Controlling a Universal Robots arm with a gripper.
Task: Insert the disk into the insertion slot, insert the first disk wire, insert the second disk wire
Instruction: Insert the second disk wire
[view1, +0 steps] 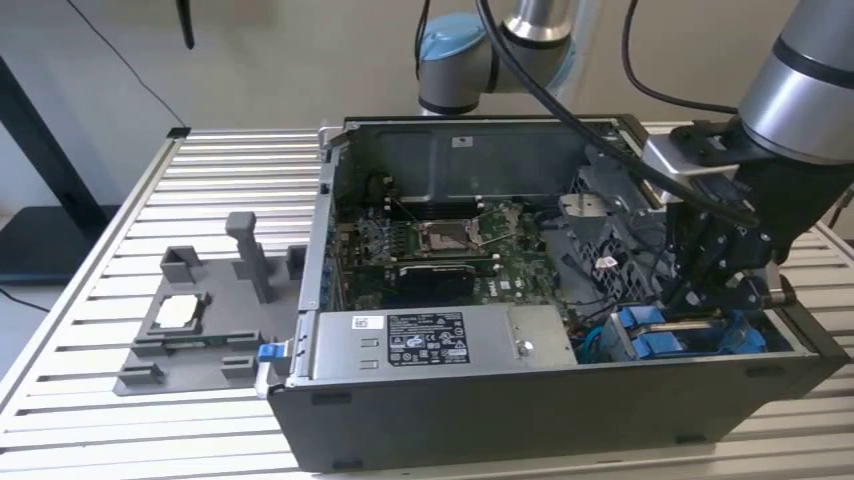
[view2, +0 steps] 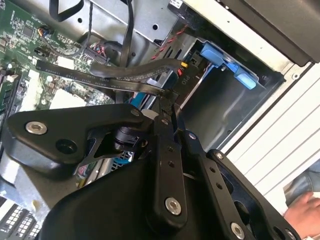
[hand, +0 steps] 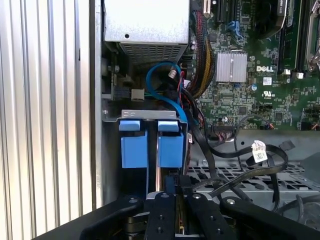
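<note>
The insertion slot (view1: 681, 338) is the dark metal cage with blue plastic edges in the open computer case's front corner, at the exterior view's right. In the first wrist view, two blue carrier ends (hand: 152, 145) stand side by side in the insertion slot (hand: 150, 115). The disk's silver face is hidden. My gripper (view1: 714, 300) reaches down into the case just behind the cage. In both wrist views its fingers are shut on the black end of a flat disk wire (view2: 150, 87); the gripper (view2: 167, 102) sits close to the cage's opening (view2: 220, 105). A second black wire (view2: 125, 70) with a connector hangs beside it.
A grey power supply box (view1: 427, 340) fills the case's front, and the green motherboard (view1: 441, 245) lies behind it. A blue cable (hand: 165, 85) loops above the cage among bundled wires. A grey fixture (view1: 200, 320) stands on the slatted table (view1: 107, 250). A person's hand (view2: 305, 212) rests outside the case.
</note>
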